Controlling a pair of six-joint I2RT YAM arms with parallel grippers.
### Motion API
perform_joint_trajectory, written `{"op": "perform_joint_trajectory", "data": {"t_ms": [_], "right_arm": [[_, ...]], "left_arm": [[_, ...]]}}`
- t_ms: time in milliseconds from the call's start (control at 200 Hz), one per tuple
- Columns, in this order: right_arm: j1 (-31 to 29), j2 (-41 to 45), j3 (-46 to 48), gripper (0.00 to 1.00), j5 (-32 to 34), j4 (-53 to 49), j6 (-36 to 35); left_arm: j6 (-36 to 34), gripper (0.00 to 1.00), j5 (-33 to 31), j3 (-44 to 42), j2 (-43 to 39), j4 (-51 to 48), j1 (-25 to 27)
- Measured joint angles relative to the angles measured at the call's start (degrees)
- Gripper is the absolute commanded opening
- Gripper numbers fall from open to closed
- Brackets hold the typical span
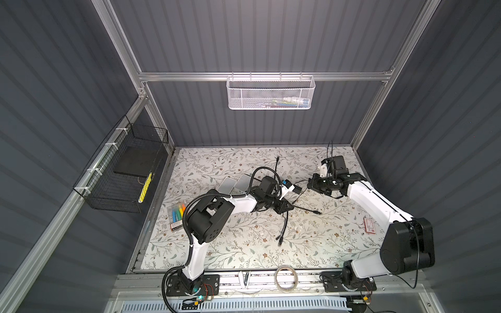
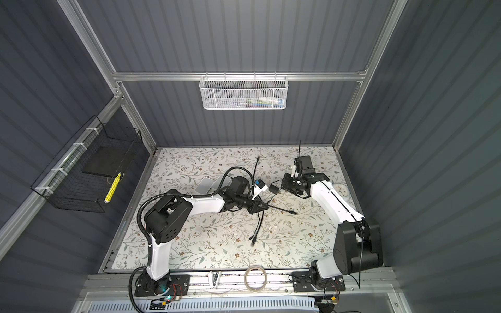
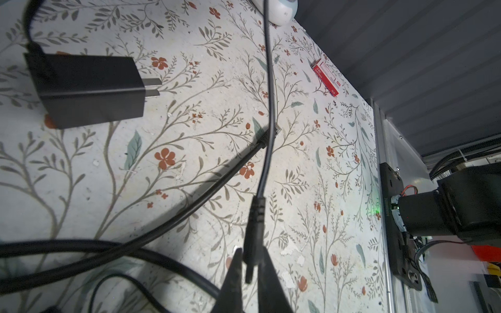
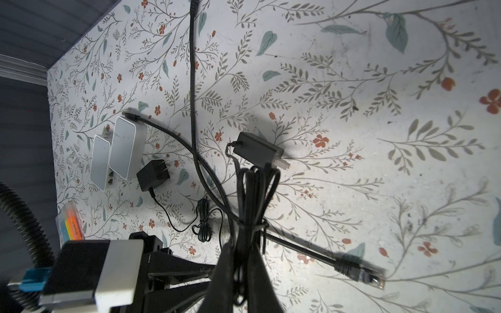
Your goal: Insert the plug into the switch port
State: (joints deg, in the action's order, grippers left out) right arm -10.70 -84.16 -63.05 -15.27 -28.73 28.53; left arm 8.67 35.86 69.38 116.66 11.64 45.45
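Left jaws are clenched on the plug [image 3: 254,216], right jaws grip the cord bundle [image 4: 253,195], and the switch [image 4: 123,147] lies apart on the desk [image 1: 244,244], so the grab looks done, carry and insertion not yet.

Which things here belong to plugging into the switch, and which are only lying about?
For the job: plug in the left gripper; bundled cord in the right gripper; adapter; switch; second switch.
Lying about, it seems: marker pack; red box; tape roll; network cable; spare adapter.
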Motion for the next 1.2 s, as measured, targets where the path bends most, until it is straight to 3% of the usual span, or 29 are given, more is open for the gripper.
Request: {"op": "perform_joint_trajectory", "data": {"t_ms": [75, 160, 280, 415, 575, 680, 805, 940, 1071, 1201], "right_arm": [[0.0, 0.0, 0.0, 0.00, 0.0, 0.0, 0.0], [0.0, 0.0, 0.0, 0.00, 0.0, 0.0, 0.0], [0.0, 0.0, 0.0, 0.08, 0.3, -0.2, -0.3], [0.1, 0.0, 0.0, 0.42, 1.3, -1.7, -1.7], [0.2, 0.7, -1.0, 0.59, 5.5, -5.2, -6.7], [0.3, 5.9, -0.5, 0.58, 8.5, -5.4, -11.3], [-0.3, 19.0, 4.7, 0.52, 7.9, 0.4, -19.4], [-6.2, 30.2, 15.2, 0.53, 5.9, 9.7, -29.4], [-13.2, 32.9, 23.8, 0.51, 3.7, 13.9, -39.0], [-15.1, 31.5, 24.8, 0.50, 3.4, 12.9, -46.0]], "left_arm": [[-0.2, 0.00, 0.2, 0.0, 0.0, 0.0, 0.0], [-0.2, 0.00, 0.2, 0.0, 0.0, 0.0, 0.0], [-0.7, 0.00, 0.2, 0.0, -0.1, -0.3, 0.0], [-2.2, 0.00, 0.3, 0.0, -0.9, -2.2, 0.0], [-6.7, 0.00, 2.7, 1.8, -2.1, -10.0, 0.0], [-11.1, 0.00, 4.0, 5.6, -2.2, -17.9, 0.0], [-16.9, 0.00, 4.4, 8.4, -3.2, -27.1, -0.1], [-22.4, 0.00, 4.0, 12.0, -3.8, -37.3, -0.2], [-26.2, 0.00, 3.0, 14.9, -4.3, -43.7, -0.5], [-28.5, 0.00, 2.3, 15.0, -5.6, -47.1, -0.9]]}}
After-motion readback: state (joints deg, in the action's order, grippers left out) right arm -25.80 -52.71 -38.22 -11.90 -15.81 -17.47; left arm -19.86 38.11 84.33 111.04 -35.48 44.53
